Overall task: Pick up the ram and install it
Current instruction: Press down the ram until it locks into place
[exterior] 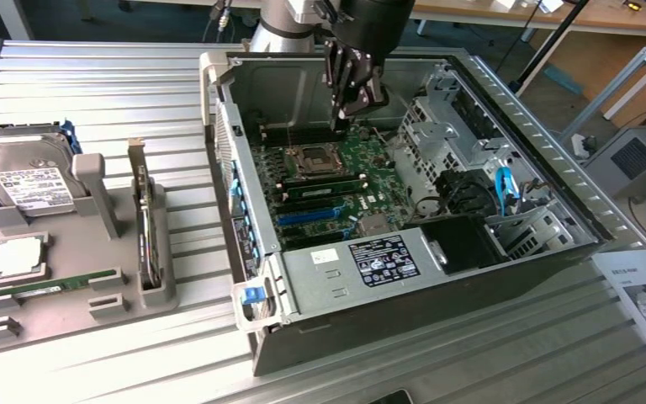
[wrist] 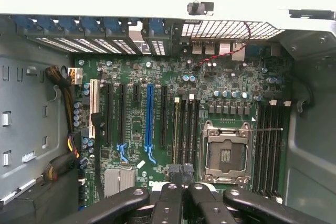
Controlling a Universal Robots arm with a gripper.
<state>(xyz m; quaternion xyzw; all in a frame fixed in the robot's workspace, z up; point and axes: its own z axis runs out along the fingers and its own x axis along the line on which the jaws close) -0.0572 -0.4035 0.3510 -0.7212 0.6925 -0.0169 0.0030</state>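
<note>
My gripper (exterior: 352, 108) closed, empty, hovering inside case (exterior: 525, 135) over motherboard (exterior: 335, 181) slots; ram (exterior: 48, 286) lying in tray (exterior: 132, 303) on table (exterior: 98, 76).

You see one computer case (exterior: 335, 295); beside it, one tray (exterior: 132, 295) carrying one hard drive (exterior: 26, 181), one processor (exterior: 18, 257), one ram (exterior: 48, 284).

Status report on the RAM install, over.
Gripper shut, empty, above the motherboard inside the open computer case. RAM stick lies on the grey parts tray, outside the case. Nothing blocking it.
</note>
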